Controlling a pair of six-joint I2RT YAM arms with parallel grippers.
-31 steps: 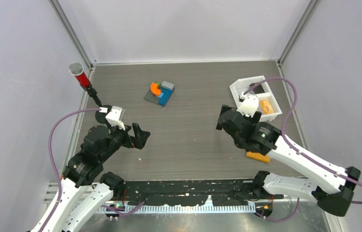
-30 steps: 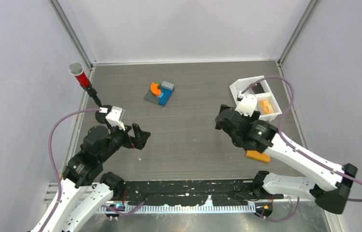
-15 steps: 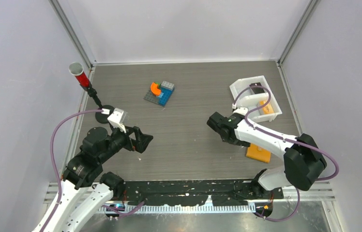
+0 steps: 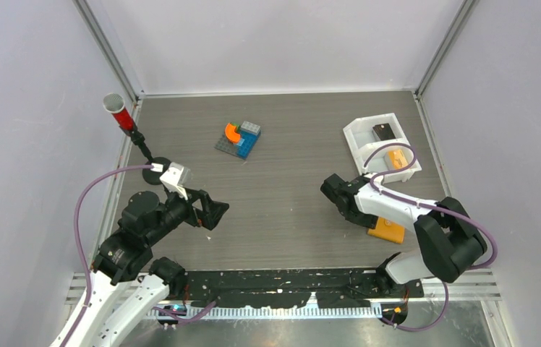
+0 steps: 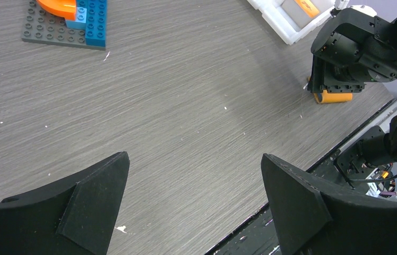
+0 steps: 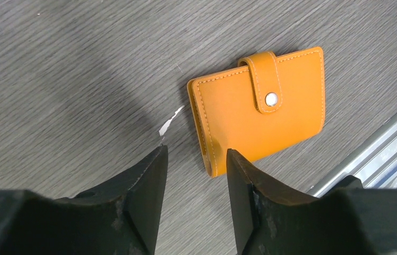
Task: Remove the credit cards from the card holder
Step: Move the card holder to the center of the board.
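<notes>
- Holder (image 6: 260,106) lies flat on the table (image 6: 79,64), just ahead of the right gripper (image 6: 195,155), whose fingers stand a little apart with nothing between them; its near short edge sits right by the fingertips, though I cannot tell if they touch.
- It is shut: the strap is folded over one long edge and snapped down, stud facing up. No cards are in view, so presumably they are inside.
- The step in hand looks like the first grasp, and the snap has to come undone before anything slides out.
- To do it well, I would bring one finger low enough to slip under the short edge and keep the pinch off the strap, so that stays free to be peeled.
- A flat, smooth holder is likely to skid on the table if pushed, so close gently and squarely.
- The left gripper (image 5: 193,159) hangs spread wide and empty, well apart on the other side; it would be needed to pull the strap or steady the body.
- In the overhead view the holder is at the right, near the table's front edge, partly hidden by the arm.
- In the right wrist view its long axis runs across the picture, rising slightly to the right, with the strapped edge on the far side.
</notes>
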